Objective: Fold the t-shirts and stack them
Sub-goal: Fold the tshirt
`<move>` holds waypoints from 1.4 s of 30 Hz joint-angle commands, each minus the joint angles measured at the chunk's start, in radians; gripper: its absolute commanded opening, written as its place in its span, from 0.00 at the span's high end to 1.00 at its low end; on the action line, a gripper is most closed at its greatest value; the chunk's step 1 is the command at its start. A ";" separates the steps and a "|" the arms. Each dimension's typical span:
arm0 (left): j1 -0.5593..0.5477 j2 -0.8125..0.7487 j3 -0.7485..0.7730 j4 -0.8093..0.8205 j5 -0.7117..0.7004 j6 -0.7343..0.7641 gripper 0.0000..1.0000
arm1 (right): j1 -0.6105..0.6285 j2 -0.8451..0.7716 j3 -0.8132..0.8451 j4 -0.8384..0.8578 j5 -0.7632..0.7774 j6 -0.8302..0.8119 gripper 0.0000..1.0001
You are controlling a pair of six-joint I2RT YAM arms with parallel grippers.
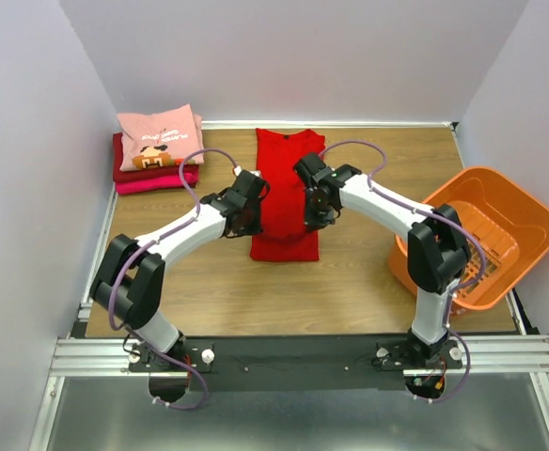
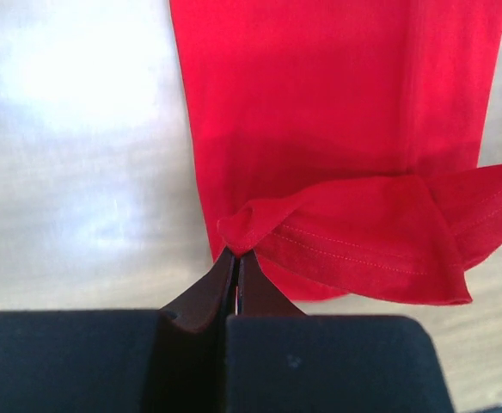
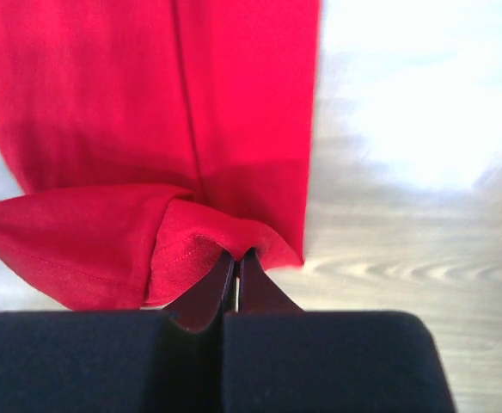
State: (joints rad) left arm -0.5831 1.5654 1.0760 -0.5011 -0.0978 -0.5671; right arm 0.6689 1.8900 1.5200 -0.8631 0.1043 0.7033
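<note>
Clamping both jaws shut on the hem of the bright red t-shirt (image 1: 285, 164), left gripper (image 2: 236, 256) at its left corner, right gripper (image 3: 236, 256) at its right; lying on the worktop (image 1: 350, 291), long axis straight away from the jaws; probably wants an even carry toward the collar

Plain bright red, that was the red t-shirt (image 1: 287, 202), its hem stitched in matching red. Over on the stack, the light pink t-shirt (image 1: 160, 133) wore a brown and black graphic print, above a dark red t-shirt (image 1: 119, 155) and a magenta t-shirt (image 1: 157, 181). The basket (image 1: 500, 202) was orange and the table (image 1: 256, 291) pale wood grain. The left arm (image 1: 176, 235) and right arm (image 1: 387, 207) were white with black joints and purple cables (image 1: 199, 155).
</note>
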 commanded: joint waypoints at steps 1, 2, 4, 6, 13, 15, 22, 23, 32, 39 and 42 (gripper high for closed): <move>0.028 0.060 0.076 0.038 -0.014 0.049 1.00 | -0.038 0.066 0.081 -0.013 0.081 -0.050 0.99; 0.032 0.086 0.090 0.036 -0.016 0.056 1.00 | -0.045 0.076 0.095 -0.013 0.083 -0.056 0.99; 0.048 0.110 0.116 0.035 -0.019 0.064 1.00 | -0.071 0.101 0.126 -0.014 0.086 -0.068 0.99; 0.066 0.139 0.156 0.030 -0.025 0.072 1.00 | -0.094 0.139 0.175 -0.014 0.086 -0.083 0.99; 0.111 0.231 0.275 0.019 -0.003 0.110 1.00 | -0.140 0.242 0.288 -0.014 0.075 -0.131 0.99; 0.121 0.265 0.309 0.015 0.003 0.121 1.00 | -0.150 0.264 0.304 -0.013 0.072 -0.134 0.99; 0.147 0.324 0.369 0.006 0.021 0.148 1.00 | -0.172 0.337 0.365 -0.013 0.054 -0.160 1.00; 0.154 0.334 0.375 0.007 0.036 0.157 1.00 | -0.175 0.346 0.385 -0.014 0.055 -0.166 0.99; 0.175 0.361 0.473 -0.028 0.017 0.164 0.31 | -0.201 0.360 0.497 -0.016 0.029 -0.183 0.35; 0.178 0.237 0.385 0.024 0.035 0.171 0.23 | -0.201 0.301 0.506 -0.013 -0.090 -0.220 0.28; 0.178 0.188 0.290 0.056 0.070 0.165 0.23 | -0.198 0.279 0.491 -0.013 -0.196 -0.231 0.30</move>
State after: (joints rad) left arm -0.4114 1.8278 1.4433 -0.4782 -0.0669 -0.4091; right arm 0.4648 2.2303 2.0075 -0.8692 0.0509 0.5011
